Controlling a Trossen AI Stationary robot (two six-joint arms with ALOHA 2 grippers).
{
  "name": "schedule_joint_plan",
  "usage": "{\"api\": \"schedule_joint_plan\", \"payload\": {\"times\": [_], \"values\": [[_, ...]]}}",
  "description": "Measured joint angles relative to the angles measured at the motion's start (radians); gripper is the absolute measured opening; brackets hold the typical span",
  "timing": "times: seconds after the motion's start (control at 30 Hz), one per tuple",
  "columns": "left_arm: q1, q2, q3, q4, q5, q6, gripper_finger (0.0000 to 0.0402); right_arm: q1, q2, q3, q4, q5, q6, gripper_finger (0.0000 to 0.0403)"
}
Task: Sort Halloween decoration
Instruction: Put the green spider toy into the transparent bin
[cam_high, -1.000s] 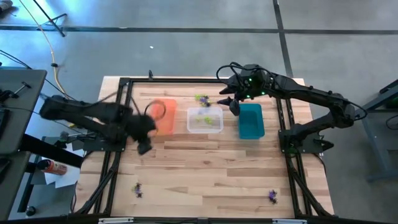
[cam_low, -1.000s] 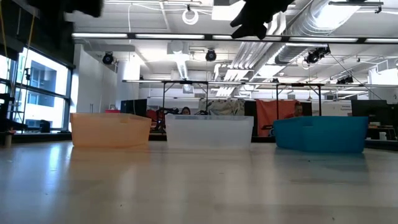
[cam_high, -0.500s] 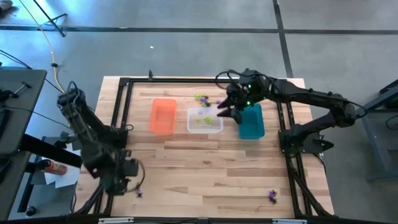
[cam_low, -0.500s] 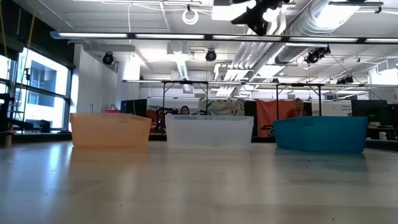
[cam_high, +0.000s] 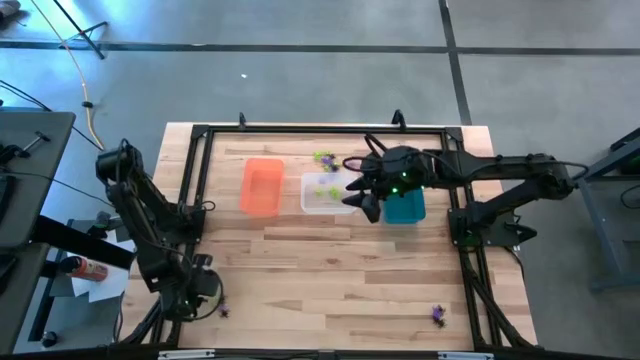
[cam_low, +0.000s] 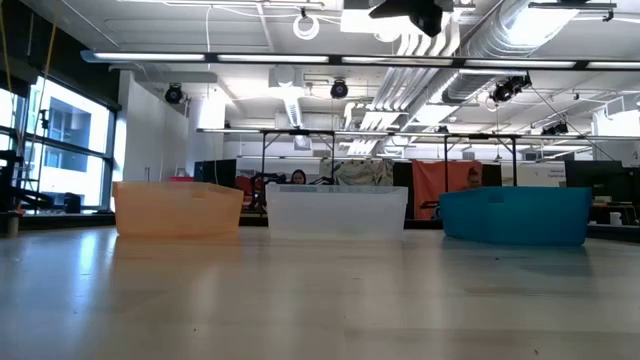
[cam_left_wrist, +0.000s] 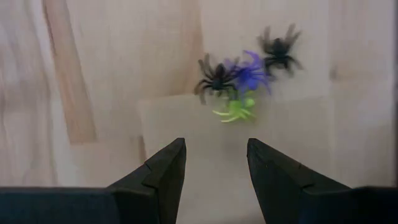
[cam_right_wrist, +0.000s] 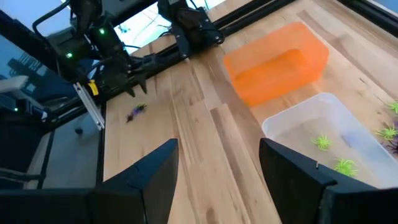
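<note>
Sorted: green spiders (cam_right_wrist: 339, 166) in clear bin (cam_high: 309, 203). Unsorted: spider cluster (cam_left_wrist: 244, 84) on tabletop (cam_high: 330, 270) beneath my open left gripper (cam_left_wrist: 214, 162); another cluster (cam_high: 438, 315) at near right; more behind the clear bin. My right gripper (cam_right_wrist: 217, 171) open, empty, above bins. Judged early.

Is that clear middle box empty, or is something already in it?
Not empty: the clear bin holds lime green spiders, seen from the right wrist.

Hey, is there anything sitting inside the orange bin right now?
No, the orange bin shows only its bare orange floor in the high view, while the lime green spiders lie in the clear bin beside it.
</note>
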Motion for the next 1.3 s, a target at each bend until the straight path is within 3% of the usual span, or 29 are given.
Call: {"api": "schedule_joint_plan", "payload": {"times": [0.27, 0.63, 0.77, 0.97, 1.3], "values": [[-0.001, 0.057, 0.0, 0.16, -0.001, 0.024, 0.0158, 0.025, 0.0, 0.0, -0.019, 0.052, -0.007, 0.022], [-0.002, 0.2, 0.053, 0.097, -0.018, -0.027, 0.0156, 0.025, 0.0, 0.0, -0.041, 0.069, -0.054, 0.022], [-0.001, 0.202, 0.052, 0.076, -0.021, -0.073, 0.012, 0.025, 0.0, 0.0, -0.066, 0.069, -0.073, 0.022], [0.001, 0.156, 0.045, 0.071, 0.009, -0.119, 0.0012, 0.025, 0.0, 0.0, -0.098, 0.069, -0.102, 0.022], [-0.003, 0.017, 0.046, 0.067, 0.056, -0.184, 0.0001, 0.024, 0.0, 0.0, -0.11, 0.096, -0.177, 0.022]]}}
